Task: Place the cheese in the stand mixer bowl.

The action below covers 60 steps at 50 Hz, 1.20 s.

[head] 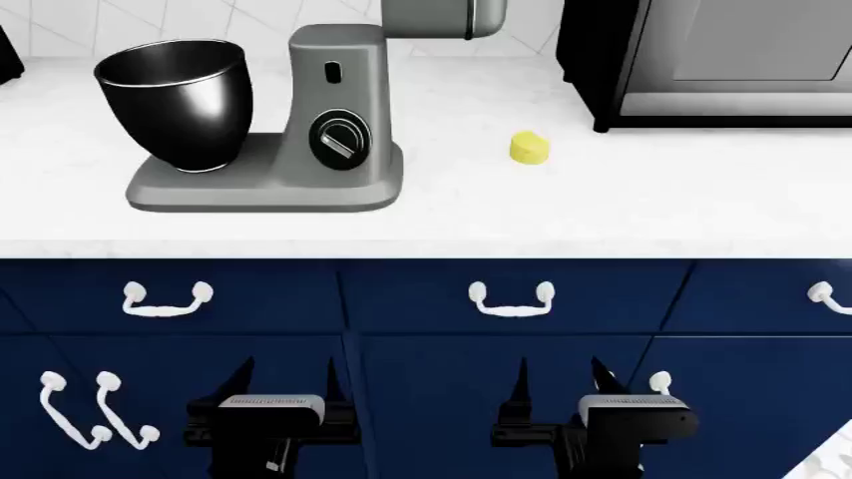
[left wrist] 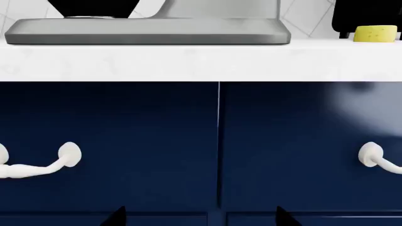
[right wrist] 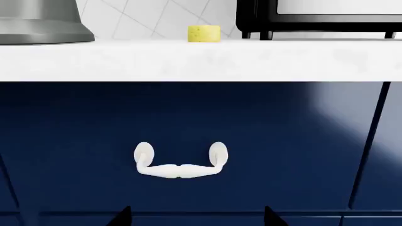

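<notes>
The cheese (head: 529, 148) is a small pale-yellow chunk lying on the white counter, right of the mixer; it also shows in the left wrist view (left wrist: 375, 34) and the right wrist view (right wrist: 204, 33). The stand mixer bowl (head: 176, 100), glossy black with a silver rim, sits on the mixer's grey base at the counter's left. My left gripper (head: 282, 384) and right gripper (head: 560, 384) hang low in front of the navy drawers, well below the counter. Both are open and empty, the fingertips far apart in the wrist views.
The grey mixer body (head: 339, 110) with a round dial stands between bowl and cheese. A black microwave (head: 705, 60) stands at the back right. The counter's front edge (head: 426, 249) overhangs navy drawers with white handles (head: 513, 299).
</notes>
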{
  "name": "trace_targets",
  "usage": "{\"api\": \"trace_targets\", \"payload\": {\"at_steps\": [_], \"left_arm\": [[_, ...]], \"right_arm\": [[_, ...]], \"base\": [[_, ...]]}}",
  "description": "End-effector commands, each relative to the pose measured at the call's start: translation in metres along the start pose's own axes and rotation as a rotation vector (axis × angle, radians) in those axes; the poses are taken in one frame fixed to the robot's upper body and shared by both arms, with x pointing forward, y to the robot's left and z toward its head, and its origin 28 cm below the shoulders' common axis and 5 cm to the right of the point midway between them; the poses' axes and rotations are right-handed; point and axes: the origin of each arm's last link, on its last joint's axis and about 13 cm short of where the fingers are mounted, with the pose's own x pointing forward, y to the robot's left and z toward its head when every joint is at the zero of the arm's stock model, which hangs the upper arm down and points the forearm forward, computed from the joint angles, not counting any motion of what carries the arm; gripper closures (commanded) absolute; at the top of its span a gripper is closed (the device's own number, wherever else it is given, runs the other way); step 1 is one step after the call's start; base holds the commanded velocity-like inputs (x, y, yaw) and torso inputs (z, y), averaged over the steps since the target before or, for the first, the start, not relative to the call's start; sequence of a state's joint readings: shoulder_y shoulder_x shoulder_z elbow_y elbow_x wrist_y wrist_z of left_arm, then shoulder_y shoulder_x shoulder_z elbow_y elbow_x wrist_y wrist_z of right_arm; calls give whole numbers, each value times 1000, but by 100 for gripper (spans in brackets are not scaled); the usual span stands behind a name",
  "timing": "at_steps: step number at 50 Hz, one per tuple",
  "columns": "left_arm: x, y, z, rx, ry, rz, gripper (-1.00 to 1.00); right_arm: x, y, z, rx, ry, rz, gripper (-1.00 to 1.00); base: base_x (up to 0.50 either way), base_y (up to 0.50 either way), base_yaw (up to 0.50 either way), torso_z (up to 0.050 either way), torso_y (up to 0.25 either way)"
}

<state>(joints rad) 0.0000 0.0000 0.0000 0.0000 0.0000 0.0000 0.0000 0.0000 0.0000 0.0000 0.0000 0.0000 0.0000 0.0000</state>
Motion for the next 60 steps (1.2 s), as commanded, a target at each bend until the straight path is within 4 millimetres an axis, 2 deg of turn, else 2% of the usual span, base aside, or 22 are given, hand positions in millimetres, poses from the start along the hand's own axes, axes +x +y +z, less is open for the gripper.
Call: {"api": "trace_targets", "payload": {"at_steps": [1, 4, 6, 12, 16, 17, 24, 27, 28, 30, 31, 32, 33, 34, 37, 46, 52, 60], "left_arm": [[3, 2, 8, -1, 3, -6, -100], [10, 5, 22, 71, -31, 24, -100], [12, 8, 40, 54, -47, 15, -100], [14, 14, 77, 64, -160, 34, -100], [21, 20, 106, 28, -170, 42, -100], [20, 20, 110, -8, -155, 22, -100], [14, 27, 150, 47, -217, 102, -100], [6, 32, 171, 36, -270, 99, -100], [-9, 37, 191, 62, -347, 129, -100], [-18, 40, 197, 74, -364, 137, -100], [-33, 67, 214, 118, -509, 298, -100], [-46, 86, 210, 157, -525, 384, -100], [-51, 87, 234, 169, -663, 384, -100], [-54, 88, 244, 199, -657, 391, -100], [-62, 74, 241, 49, -511, 344, -100], [-69, 78, 248, 36, -540, 367, -100], [-67, 79, 244, 37, -528, 369, -100], [-68, 78, 244, 40, -532, 372, -100]], "right_arm": [[0, -2, 5, -21, -1, -8, -100], [3, -6, 14, -31, -10, -4, -100], [6, -10, 26, -49, -23, -2, -100], [12, -15, 59, -69, -70, 10, -100], [12, -20, 92, -88, -116, 27, -100], [12, -21, 95, -89, -119, 29, -100], [6, -32, 142, -82, -159, 35, -100], [3, -34, 154, -80, -174, 30, -100], [3, -34, 169, -100, -195, 27, -100], [3, -35, 174, -108, -197, 27, -100], [10, -38, 197, -122, -204, 26, -100], [10, -38, 198, -120, -204, 29, -100], [10, -38, 197, -120, -203, 31, -100], [11, -38, 196, -120, -200, 30, -100], [12, -38, 198, -122, -200, 28, -100], [13, -36, 196, -120, -199, 37, -100], [16, -38, 199, -110, -192, 16, -100], [16, -36, 197, -98, -190, 44, -100]], "base": [[0, 0, 0, 0, 0], [0, 0, 0, 0, 0], [0, 0, 0, 0, 0], [0, 0, 0, 0, 0], [0, 0, 0, 0, 0], [0, 0, 0, 0, 0], [0, 0, 0, 0, 0], [0, 0, 0, 0, 0], [0, 0, 0, 0, 0], [0, 0, 0, 0, 0], [0, 0, 0, 0, 0], [0, 0, 0, 0, 0], [0, 0, 0, 0, 0], [0, 0, 0, 0, 0], [0, 0, 0, 0, 0], [0, 0, 0, 0, 0], [0, 0, 0, 0, 0], [0, 484, 0, 0, 0]]}}
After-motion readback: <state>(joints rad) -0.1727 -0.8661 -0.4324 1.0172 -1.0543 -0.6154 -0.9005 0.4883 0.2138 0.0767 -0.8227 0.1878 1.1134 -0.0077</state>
